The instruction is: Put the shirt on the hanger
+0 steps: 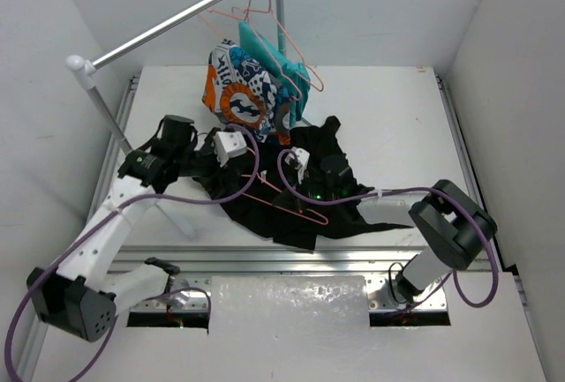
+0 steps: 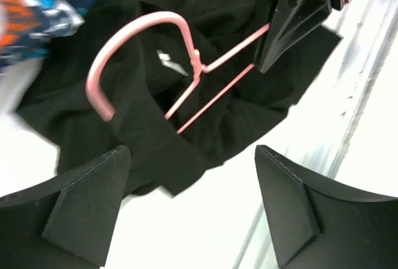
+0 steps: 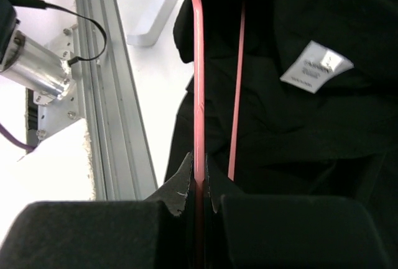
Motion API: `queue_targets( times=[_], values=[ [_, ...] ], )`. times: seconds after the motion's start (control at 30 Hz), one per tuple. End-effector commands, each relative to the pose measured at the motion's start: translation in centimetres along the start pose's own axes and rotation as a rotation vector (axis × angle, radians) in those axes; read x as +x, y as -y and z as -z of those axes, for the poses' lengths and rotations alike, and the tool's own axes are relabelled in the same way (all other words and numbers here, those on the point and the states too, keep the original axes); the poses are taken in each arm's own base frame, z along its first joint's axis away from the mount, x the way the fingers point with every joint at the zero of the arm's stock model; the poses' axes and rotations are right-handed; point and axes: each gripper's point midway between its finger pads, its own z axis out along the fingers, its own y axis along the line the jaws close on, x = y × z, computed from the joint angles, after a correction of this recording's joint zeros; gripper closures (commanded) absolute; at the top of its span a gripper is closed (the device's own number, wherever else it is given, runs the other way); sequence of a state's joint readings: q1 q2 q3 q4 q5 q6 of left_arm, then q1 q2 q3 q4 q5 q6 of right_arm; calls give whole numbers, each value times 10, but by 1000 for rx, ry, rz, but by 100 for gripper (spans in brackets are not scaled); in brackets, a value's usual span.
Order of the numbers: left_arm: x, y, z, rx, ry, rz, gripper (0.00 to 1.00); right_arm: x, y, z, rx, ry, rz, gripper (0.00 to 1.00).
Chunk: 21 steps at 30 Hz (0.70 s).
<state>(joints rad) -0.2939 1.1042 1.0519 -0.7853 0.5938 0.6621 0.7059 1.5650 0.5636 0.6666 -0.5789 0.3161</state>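
The black shirt (image 1: 305, 183) lies crumpled on the white table; its white neck label (image 3: 316, 67) faces up. A pink wire hanger (image 1: 287, 205) lies across it, hook (image 2: 140, 39) toward the left. My right gripper (image 3: 199, 185) is shut on one wire of the hanger (image 3: 199, 95) and sits low over the shirt (image 1: 305, 198). It also shows in the left wrist view (image 2: 292, 14), holding the hanger's wires. My left gripper (image 2: 193, 210) is open and empty, hovering above the shirt's edge (image 2: 161, 157), left of the hanger (image 1: 263, 151).
A clothes rack bar (image 1: 177, 20) crosses the back left, with spare pink hangers (image 1: 265, 11). An orange-white-blue garment (image 1: 238, 91) and a teal garment (image 1: 278, 60) hang behind the shirt. The rack's foot (image 1: 177, 219) lies front left. An aluminium rail (image 1: 291, 258) runs along the near edge.
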Motion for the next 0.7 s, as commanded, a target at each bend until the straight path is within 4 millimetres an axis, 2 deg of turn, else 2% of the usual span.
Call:
queue_targets(
  times=[0.0, 0.13, 0.17, 0.2, 0.27, 0.3, 0.33, 0.37, 0.4, 0.47, 0.5, 0.53, 0.6, 0.67],
  values=[
    [-5, -13, 24, -140, 5, -144, 19, -26, -2, -6, -41, 93, 61, 100],
    [15, -33, 30, -238, -57, -211, 16, -20, -1, -9, -45, 82, 58, 100],
    [18, -56, 35, -334, -70, -229, 16, -20, 0, -8, -43, 80, 61, 100],
    [33, -67, 29, -376, -96, -217, 15, -19, 0, -8, -43, 79, 63, 100],
    [47, -92, 28, -477, -112, -213, 15, -20, 1, -7, -39, 77, 68, 100],
    [54, -100, 21, -481, -129, -240, 15, -20, 0, -7, -42, 74, 70, 100],
    [66, -96, 11, -449, -145, -233, 15, -21, 0, -7, -43, 74, 73, 100],
    [69, -94, 4, -423, -140, -234, 16, -22, -2, -6, -51, 74, 80, 100],
    [64, -94, -5, -400, -97, -244, 16, -24, -3, -6, -56, 77, 85, 100],
    [65, -93, -17, -391, -51, -252, 16, -25, -4, -6, -62, 73, 94, 100],
    [49, -99, -20, -405, 25, -299, 16, -27, -5, -6, -67, 72, 96, 100],
    [54, -95, -27, -383, 41, -315, 16, -28, -6, -6, -68, 72, 99, 100],
    [48, -88, -39, -320, 103, -370, 16, -31, -7, -5, -68, 74, 107, 100],
    [50, -87, -48, -291, 113, -367, 16, -31, -7, -3, -68, 74, 118, 100]
  ],
)
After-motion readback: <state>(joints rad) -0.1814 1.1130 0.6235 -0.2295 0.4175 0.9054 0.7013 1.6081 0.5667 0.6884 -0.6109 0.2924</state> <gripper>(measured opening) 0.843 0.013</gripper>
